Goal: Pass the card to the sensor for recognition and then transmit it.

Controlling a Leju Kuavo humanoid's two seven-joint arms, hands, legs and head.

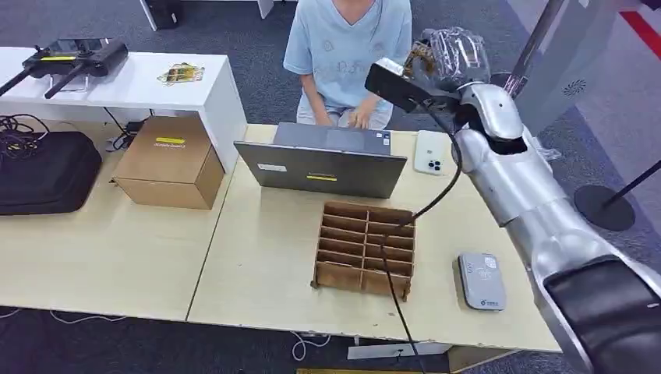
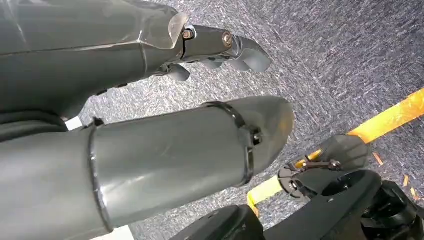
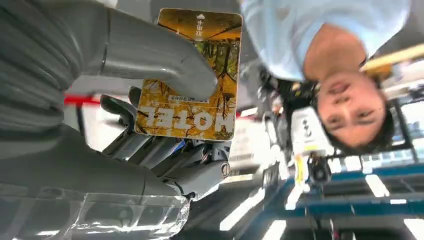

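Observation:
My right hand (image 1: 448,58) is raised high over the far side of the table, close to the person sitting behind the laptop. Its thumb (image 3: 165,65) presses a yellow hotel card (image 3: 192,80) against the darker fingers (image 3: 165,150); in the head view a sliver of the card (image 1: 415,56) shows by the hand. The grey card sensor (image 1: 481,280) lies flat on the table at the front right, well below and nearer than the hand. My left hand (image 2: 165,95) hangs over grey carpet, holding nothing, thumb apart from the fingers.
A cardboard divider tray (image 1: 365,249) sits mid-table with a black cable running over it. Behind it stand an open laptop (image 1: 321,164) and a white phone (image 1: 430,152). A cardboard box (image 1: 169,161) and black bag (image 1: 43,171) lie left. More cards (image 1: 181,74) rest on the white table.

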